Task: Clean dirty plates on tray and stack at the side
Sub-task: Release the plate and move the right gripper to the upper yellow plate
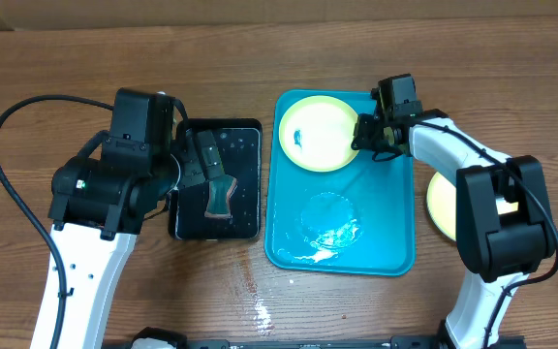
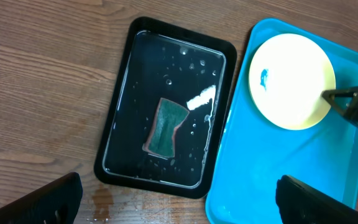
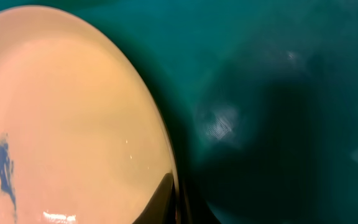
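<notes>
Pinching the rim of the dirty plate [image 1: 320,134] on the side nearest its own arm, the right hand [image 1: 361,136] is fully closed. In the right wrist view its dark fingertips [image 3: 166,199] meet on the plate's yellow-green edge. This plate lies in the far part of the turquoise tray [image 1: 386,223], close to the far lip, and carries a small blue smudge [image 2: 263,76] on its whitish centre. Nearer the robot, the tray's floor holds a wet, glistening patch [image 1: 332,228].

Beyond the tray's edge on the right arm's side, another yellow-green plate [image 1: 437,204] sits on the wooden worktop [image 1: 66,58], partly hidden behind the right arm. Whether it is one plate or a stack cannot be told.

The left hand [image 2: 179,186] hangs above the black tray [image 2: 112,118] with its fingers spread as wide as they go and nothing between them. A green sponge [image 2: 165,127] with a brownish edge lies near the middle of the black tray, in shallow water dotted with droplets, and a white glint of reflected light shows just beside it. The black tray sits just beside the turquoise one.
</notes>
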Motion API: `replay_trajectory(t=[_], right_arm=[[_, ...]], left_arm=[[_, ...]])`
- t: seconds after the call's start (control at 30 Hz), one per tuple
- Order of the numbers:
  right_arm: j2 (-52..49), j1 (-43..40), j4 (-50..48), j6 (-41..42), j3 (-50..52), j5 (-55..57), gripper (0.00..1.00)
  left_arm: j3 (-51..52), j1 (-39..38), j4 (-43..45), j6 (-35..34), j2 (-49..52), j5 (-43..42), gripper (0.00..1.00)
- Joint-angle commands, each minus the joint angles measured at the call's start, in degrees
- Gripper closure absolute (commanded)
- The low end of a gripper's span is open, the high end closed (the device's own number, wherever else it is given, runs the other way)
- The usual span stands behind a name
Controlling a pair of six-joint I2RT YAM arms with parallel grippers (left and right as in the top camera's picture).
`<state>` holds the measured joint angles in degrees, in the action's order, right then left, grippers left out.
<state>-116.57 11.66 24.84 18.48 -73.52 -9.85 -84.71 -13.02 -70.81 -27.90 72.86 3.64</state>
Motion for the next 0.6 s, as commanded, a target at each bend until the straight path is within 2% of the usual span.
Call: replay_trajectory(t=[0.0,0.33,0.47,0.57], right_arm=[[1.53,0.04,7.32,1.70,-0.72,0.81,0.96],[20.09,-0.35,30.12,1.95,-1.92,0.79,0.96],[22.03,-0.35,37.97,6.64,-1.44,0.74,0.96],[22.03,0.46,39.01,10.60,2.58,0.13,0.96]], left_arm=[[-1.27,0.28,-0.11,0.70,-0.48,-0.50,0.00],[-1.27,0.28,-0.11,0.70,-0.48,-0.50,0.00],[-1.27,0.28,0.85,0.66,-0.48,-0.55,0.00],[-1.27,0.26,2.73,-0.07,-0.48,-0.72,0.00]])
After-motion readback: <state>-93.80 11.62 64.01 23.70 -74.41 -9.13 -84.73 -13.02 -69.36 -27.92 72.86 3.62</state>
